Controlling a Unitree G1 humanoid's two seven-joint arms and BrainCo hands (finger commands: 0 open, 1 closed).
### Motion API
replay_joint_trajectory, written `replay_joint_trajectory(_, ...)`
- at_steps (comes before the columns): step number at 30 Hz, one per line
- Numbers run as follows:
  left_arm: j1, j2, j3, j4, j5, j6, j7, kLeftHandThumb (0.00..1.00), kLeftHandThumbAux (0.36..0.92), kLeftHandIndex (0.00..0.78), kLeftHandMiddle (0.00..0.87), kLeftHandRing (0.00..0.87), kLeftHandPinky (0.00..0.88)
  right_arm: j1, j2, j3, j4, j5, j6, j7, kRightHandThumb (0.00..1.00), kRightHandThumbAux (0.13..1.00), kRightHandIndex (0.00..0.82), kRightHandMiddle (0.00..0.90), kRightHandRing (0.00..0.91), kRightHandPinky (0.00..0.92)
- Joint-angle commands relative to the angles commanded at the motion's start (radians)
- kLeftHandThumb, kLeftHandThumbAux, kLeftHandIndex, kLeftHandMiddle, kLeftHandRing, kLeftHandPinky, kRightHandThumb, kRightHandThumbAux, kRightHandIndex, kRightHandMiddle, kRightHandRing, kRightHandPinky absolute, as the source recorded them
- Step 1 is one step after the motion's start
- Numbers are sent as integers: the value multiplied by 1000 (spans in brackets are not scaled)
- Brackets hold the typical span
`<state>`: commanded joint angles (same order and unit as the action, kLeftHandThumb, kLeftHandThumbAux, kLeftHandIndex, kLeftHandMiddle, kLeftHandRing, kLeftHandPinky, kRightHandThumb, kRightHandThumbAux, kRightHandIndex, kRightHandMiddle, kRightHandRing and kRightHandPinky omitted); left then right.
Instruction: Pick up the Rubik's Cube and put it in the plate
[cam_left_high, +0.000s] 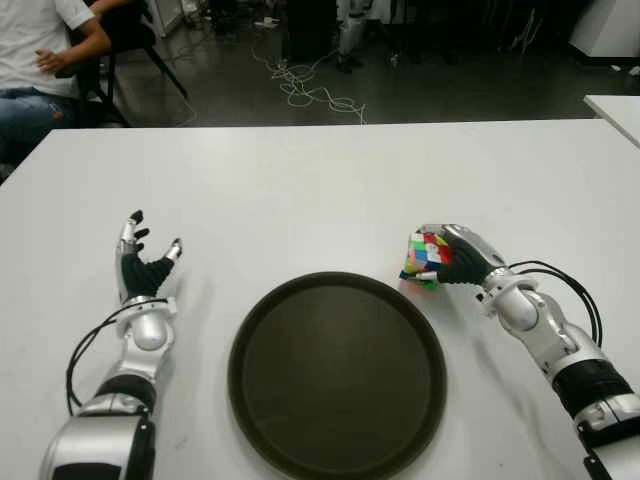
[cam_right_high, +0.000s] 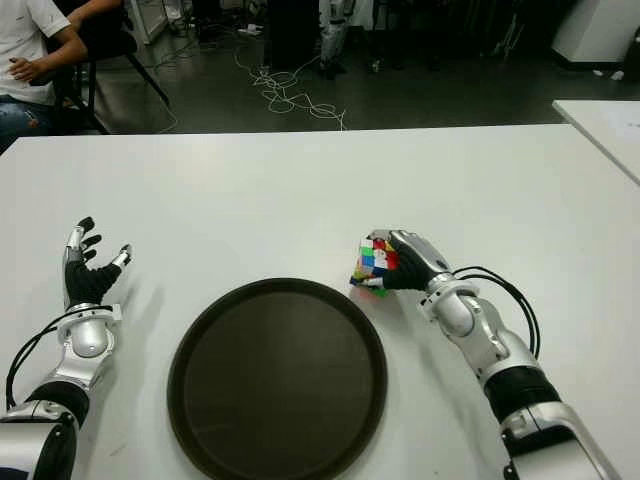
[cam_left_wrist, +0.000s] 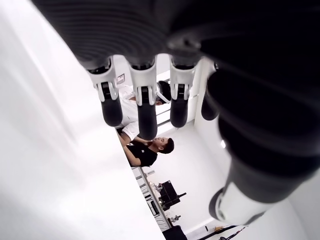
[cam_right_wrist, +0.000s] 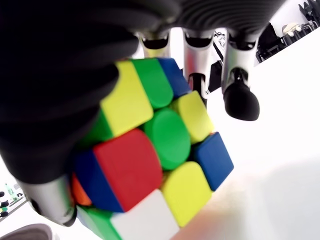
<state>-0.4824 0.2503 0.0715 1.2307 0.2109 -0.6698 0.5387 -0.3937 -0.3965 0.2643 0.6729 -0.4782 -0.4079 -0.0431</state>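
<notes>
Two head views, set high, looking forward and down over the white table (cam_left_high: 320, 180); nearly the same scene in both, slightly shifted sideways, with the dark plate (cam_left_high: 240, 390) at 6 o'clock and a seated person (cam_left_high: 40, 60) at 10 o'clock. Left wrist view, very close behind the left hand (cam_left_wrist: 145, 95), facing outward along the tabletop. Right wrist view, pressed close to the Rubik's Cube (cam_right_wrist: 155, 165) inside the right hand (cam_right_wrist: 65, 95).

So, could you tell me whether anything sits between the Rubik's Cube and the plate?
Nothing visible does. The right hand grips the Rubik's Cube just beyond the plate rim's right side, with only bare table between. The left hand shows left of the plate.
</notes>
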Motion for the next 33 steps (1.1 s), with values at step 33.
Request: replay_joint_trajectory(33, -2, -9, 10, 5, -11, -14, -11, 0, 779, 97, 141, 155, 166, -70, 179, -160, 79, 213, -186, -130, 218, 765, 638, 815, 838, 829)
